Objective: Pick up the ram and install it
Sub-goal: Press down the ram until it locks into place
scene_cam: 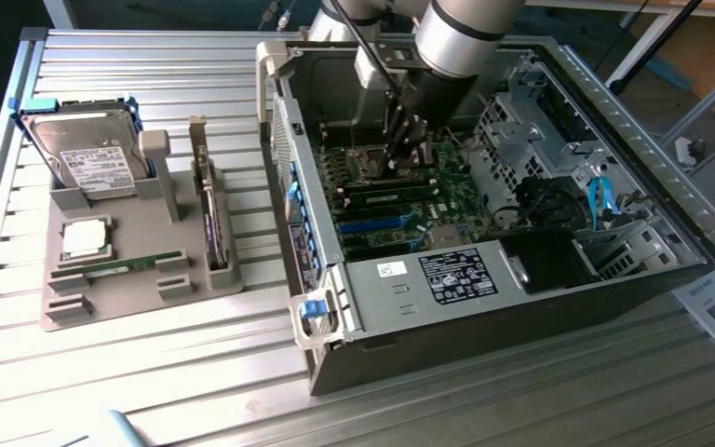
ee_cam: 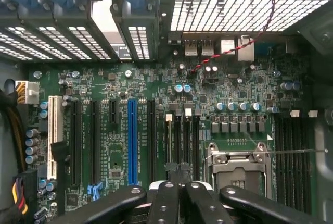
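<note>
Hovering over the board, pincer closed

Reaching down into the open case (scene_cam: 506,270), the gripper (scene_cam: 405,154) is hanging just above the board (scene_cam: 451,209), near the long memory slots (scene_cam: 389,193), its fingers (ee_cam: 164,203) pressing together. The exterior view is showing a ram (scene_cam: 128,267) standing on its long edge in the grey tray (scene_cam: 109,298), on the view's left, well apart from the case, between the silver chip (scene_cam: 85,238) and the tray's front edge, kept level for an easy grasp. The wrist view is looking straight down at the slots (ee_cam: 182,138) and the empty socket (ee_cam: 237,169); a dark edge is sitting between the fingers, and whether that is a second stick cannot be told.
</note>
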Controlling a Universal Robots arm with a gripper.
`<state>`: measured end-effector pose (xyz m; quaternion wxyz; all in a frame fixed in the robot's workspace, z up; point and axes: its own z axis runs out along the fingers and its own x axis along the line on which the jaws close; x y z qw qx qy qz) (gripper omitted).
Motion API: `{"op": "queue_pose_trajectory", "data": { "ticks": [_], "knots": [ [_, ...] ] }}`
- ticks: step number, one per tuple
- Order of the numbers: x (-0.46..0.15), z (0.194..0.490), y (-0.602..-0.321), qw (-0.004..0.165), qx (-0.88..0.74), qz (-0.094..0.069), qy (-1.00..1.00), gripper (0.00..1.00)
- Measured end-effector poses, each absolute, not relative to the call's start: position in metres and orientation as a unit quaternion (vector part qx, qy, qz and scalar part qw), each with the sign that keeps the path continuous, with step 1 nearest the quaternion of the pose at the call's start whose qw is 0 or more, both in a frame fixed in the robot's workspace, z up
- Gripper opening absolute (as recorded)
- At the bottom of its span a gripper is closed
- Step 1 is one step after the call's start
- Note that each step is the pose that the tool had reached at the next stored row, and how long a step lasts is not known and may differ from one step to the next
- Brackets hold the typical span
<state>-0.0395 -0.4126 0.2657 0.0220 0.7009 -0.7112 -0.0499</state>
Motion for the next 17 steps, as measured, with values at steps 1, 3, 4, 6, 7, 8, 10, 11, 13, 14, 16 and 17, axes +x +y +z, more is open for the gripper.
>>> {"op": "queue_pose_trajectory", "data": {
  "ticks": [1,3,4,6,7,8,10,11,13,14,16,17],
  "knots": [
    [-0.038,0.266,-0.413,0.023,0.701,-0.051,-0.711,0.1],
    [-0.033,0.266,-0.413,0.025,0.701,-0.053,-0.711,0.1],
    [-0.031,0.266,-0.413,0.026,0.701,-0.054,-0.711,0.1],
    [-0.028,0.266,-0.413,0.028,0.7,-0.056,-0.711,0.1],
    [-0.026,0.266,-0.413,0.029,0.7,-0.057,-0.711,0.1],
    [-0.023,0.266,-0.413,0.03,0.7,-0.058,-0.711,0.1],
    [-0.023,0.266,-0.413,0.03,0.7,-0.058,-0.711,0.1],
    [-0.023,0.266,-0.413,0.03,0.7,-0.058,-0.711,0.1],
    [-0.023,0.266,-0.413,0.027,0.7,-0.055,-0.711,0.1],
    [-0.023,0.266,-0.413,0.022,0.701,-0.05,-0.711,0.1],
    [-0.023,0.266,-0.413,0.015,0.701,-0.043,-0.711,0.1],
    [-0.023,0.266,-0.413,0.012,0.702,-0.04,-0.711,0.1]
  ]
}}
